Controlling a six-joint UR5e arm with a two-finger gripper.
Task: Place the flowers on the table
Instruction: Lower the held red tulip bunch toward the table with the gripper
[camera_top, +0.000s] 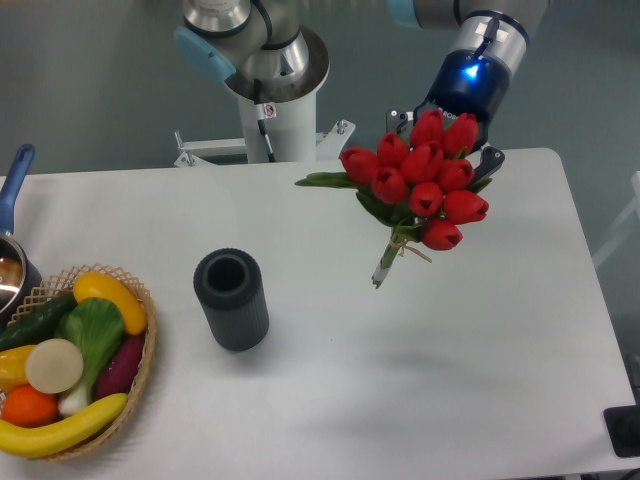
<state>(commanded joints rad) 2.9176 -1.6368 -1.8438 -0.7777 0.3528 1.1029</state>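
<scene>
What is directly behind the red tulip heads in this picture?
Behind the flowers is the gripper, its dark body and blue light visible above the blooms. Its fingertips and their hold on the bunch are covered by the tulip heads.

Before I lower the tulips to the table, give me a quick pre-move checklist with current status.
1. Bunch of red tulips held by the two-finger gripper: ok, raised above the table.
2. Grip security: cannot tell, blooms hide the fingers.
3. White tabletop under the stems bare: ok.
4. Dark grey ribbed cylinder vase clear of the path: ok, off to one side.
5. Wicker basket of produce clear: ok, lower left of the picture.
</scene>
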